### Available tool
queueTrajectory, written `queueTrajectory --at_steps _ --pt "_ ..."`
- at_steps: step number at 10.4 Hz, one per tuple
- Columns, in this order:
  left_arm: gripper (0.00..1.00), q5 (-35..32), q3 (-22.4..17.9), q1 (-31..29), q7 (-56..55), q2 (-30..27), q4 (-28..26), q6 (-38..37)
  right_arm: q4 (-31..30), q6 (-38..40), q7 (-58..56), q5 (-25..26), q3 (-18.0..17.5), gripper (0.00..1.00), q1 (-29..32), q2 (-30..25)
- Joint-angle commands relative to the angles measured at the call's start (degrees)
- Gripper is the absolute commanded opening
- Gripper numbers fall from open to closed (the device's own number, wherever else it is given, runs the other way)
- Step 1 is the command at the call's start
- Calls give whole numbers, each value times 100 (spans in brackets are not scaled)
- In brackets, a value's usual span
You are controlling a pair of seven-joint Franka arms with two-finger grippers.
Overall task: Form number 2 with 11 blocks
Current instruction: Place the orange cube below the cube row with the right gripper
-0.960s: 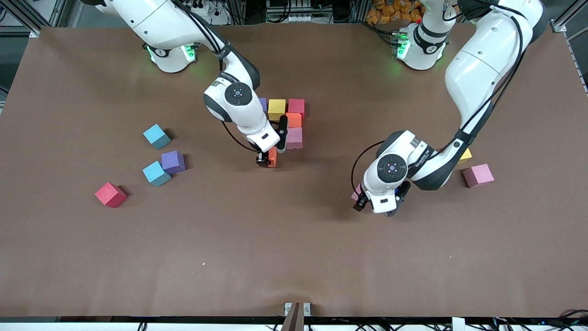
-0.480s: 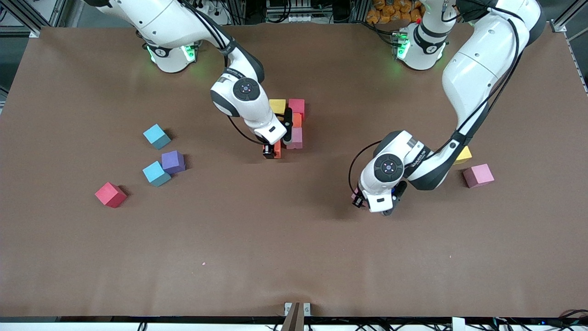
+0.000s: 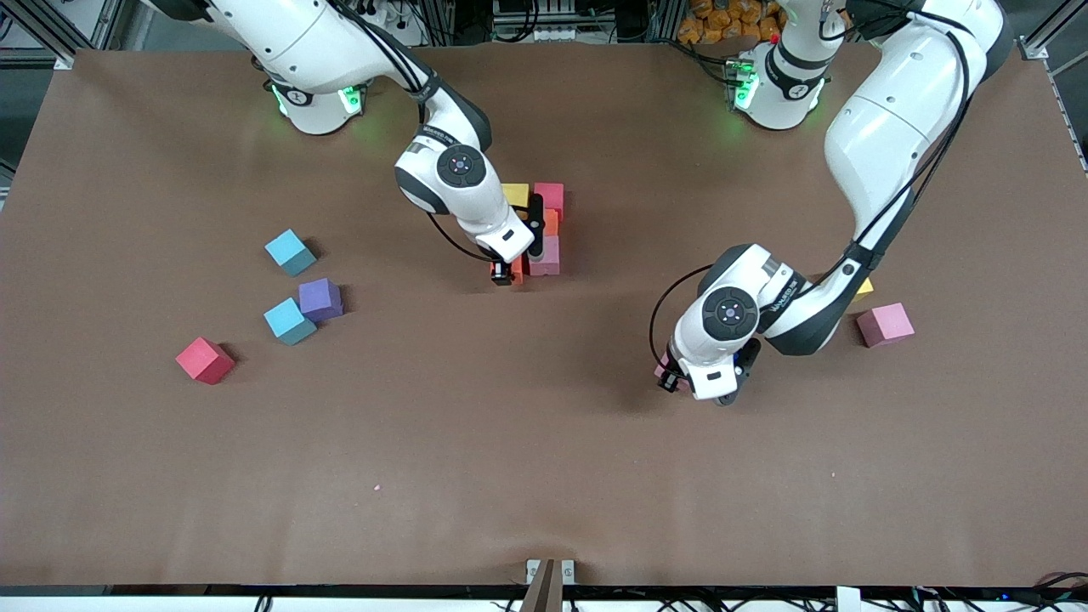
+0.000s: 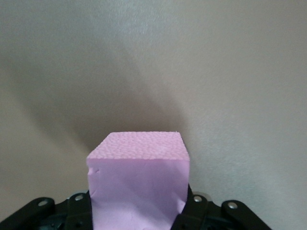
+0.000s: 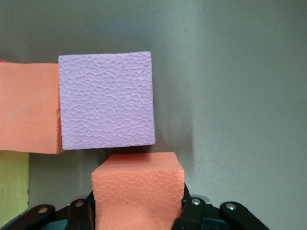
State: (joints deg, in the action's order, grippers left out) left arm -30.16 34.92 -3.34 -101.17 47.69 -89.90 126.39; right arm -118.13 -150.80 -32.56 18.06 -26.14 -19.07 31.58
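- While the right gripper (image 3: 503, 274) is squeezing an orange block (image 5: 138, 189) between its closed fingers, it is hanging low, right at the near end of the half-made number 2 (image 3: 541, 225), which is sitting around the middle of the table (image 3: 544, 476), closer to the edge where the robots stand.
- In the right wrist view, the orange block is lining up just beside a pale purple-pink block (image 5: 106, 100), the last one in the column, with only a thin gap between them. So the open spot is, I think, straight down, on the side toward the right arm's end of the table.
- The column is running from the robots' edge toward the camera's edge, and the right arm is the nearer arm to it.
- The left gripper (image 3: 670, 376) is closed on a pink block (image 4: 138, 184), low over bare table toward the left arm's end, well apart from the number.
- Loose blocks are lying near both ends of the table: two light blue, a purple and a red one (image 3: 204, 359) at one end, a pink one (image 3: 885, 324) at the other.
- Compared with a second ago, the right gripper is closer in against the column, and the left gripper is now shut on its block.
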Motion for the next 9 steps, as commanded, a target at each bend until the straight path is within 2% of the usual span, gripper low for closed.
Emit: queueTrajectory --at_steps 1,8,9 --pt "31 19 -3 -17 -140 -128 -11 9 -53 -46 65 -31 -190 23 167 33" --pt "31 28 6 -17 -254 -137 77 9 -61 7 92 -48 -331 24 149 -11" --pt "31 28 6 -17 -263 -137 77 0 -61 16 83 -48 -331 37 149 -29"
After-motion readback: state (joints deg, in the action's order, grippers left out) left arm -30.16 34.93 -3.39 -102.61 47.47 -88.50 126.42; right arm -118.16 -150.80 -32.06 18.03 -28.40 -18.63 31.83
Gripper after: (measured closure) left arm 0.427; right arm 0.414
